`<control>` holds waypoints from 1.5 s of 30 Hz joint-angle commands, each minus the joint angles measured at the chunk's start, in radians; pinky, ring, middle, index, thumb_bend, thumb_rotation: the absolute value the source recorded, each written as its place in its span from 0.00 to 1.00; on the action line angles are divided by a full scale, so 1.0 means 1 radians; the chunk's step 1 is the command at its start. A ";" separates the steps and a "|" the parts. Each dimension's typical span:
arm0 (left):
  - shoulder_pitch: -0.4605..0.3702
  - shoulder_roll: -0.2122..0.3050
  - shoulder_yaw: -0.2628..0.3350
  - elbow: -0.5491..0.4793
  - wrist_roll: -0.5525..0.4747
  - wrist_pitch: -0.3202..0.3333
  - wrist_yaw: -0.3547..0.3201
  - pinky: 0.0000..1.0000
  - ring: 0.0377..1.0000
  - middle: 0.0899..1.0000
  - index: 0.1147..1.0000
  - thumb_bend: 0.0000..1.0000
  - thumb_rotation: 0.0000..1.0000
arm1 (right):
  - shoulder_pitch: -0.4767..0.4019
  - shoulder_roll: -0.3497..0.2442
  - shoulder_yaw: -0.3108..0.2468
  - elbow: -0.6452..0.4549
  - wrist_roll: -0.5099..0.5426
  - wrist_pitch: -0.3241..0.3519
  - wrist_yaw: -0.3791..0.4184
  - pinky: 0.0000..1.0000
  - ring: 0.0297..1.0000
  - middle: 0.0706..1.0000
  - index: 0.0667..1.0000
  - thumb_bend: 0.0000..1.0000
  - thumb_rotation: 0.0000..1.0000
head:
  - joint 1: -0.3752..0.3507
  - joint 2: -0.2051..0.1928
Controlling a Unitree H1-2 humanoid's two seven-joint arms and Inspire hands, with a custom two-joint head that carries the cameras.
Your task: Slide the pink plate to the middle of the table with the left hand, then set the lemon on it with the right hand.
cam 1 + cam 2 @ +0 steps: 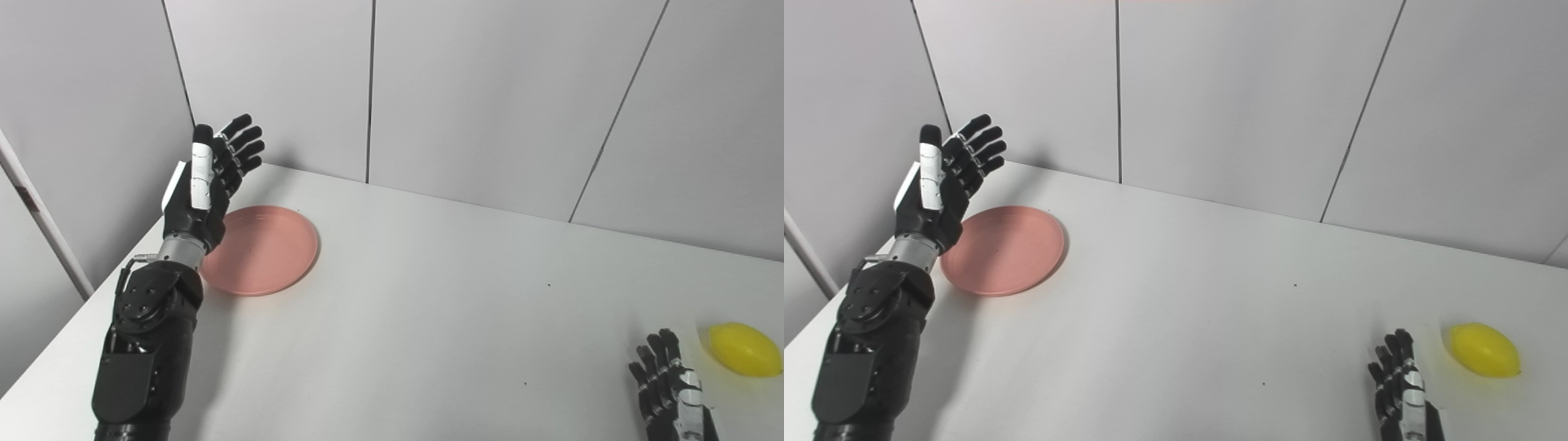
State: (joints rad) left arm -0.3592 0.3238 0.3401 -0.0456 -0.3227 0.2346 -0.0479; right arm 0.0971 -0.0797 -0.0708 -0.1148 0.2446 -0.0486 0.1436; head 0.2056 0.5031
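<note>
Risk lay in our raised left hand, fingers spread and empty: a steep push could tip the pink plate, resting just right of it near the table's far-left corner. Our right hand waited open beside the lemon.
</note>
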 commanded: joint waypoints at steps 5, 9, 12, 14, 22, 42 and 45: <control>-0.097 0.109 0.027 0.202 -0.032 -0.130 -0.091 0.83 0.84 0.82 0.82 1.00 1.00 | 0.034 0.014 0.005 0.055 0.010 -0.015 0.008 1.00 1.00 1.00 1.00 0.71 1.00 | -0.001 0.000; -0.149 0.160 0.036 0.387 -0.042 -0.209 -0.142 0.87 0.86 0.84 0.85 1.00 1.00 | 0.034 0.015 0.002 0.057 0.009 -0.016 0.007 1.00 1.00 1.00 1.00 0.71 1.00 | -0.002 0.000; -0.178 0.183 0.034 0.489 -0.038 -0.256 -0.162 0.90 0.87 0.84 0.86 1.00 1.00 | 0.034 0.011 0.003 0.063 0.008 -0.026 0.013 1.00 1.00 1.00 1.00 0.69 1.00 | 0.000 0.001; -0.202 0.198 0.031 0.571 -0.036 -0.289 -0.172 0.90 0.86 0.83 0.86 1.00 1.00 | 0.034 0.010 0.004 0.063 0.005 -0.025 0.013 1.00 1.00 1.00 1.00 0.70 1.00 | 0.001 0.001; -0.231 0.203 0.029 0.716 -0.039 -0.348 -0.176 0.86 0.86 0.84 0.87 1.00 0.98 | 0.040 0.015 0.002 0.048 0.008 -0.010 0.006 1.00 1.00 1.00 1.00 0.71 1.00 | -0.004 0.007; -0.260 0.179 0.029 0.990 -0.063 -0.474 -0.244 0.94 0.86 0.83 0.89 0.99 1.00 | 0.038 0.018 0.005 0.050 0.006 -0.012 0.006 1.00 1.00 1.00 1.00 0.72 1.00 | -0.018 0.005; -0.256 0.178 0.020 0.989 -0.061 -0.487 -0.265 0.95 0.88 0.85 0.91 1.00 1.00 | 0.039 0.017 0.005 0.051 0.005 -0.013 0.006 1.00 1.00 1.00 1.00 0.72 1.00 | -0.017 0.006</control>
State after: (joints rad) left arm -0.5891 0.4801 0.3623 0.9557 -0.3764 -0.2215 -0.2784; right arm 0.1017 -0.0799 -0.0751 -0.1168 0.2447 -0.0482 0.1443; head 0.1871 0.5077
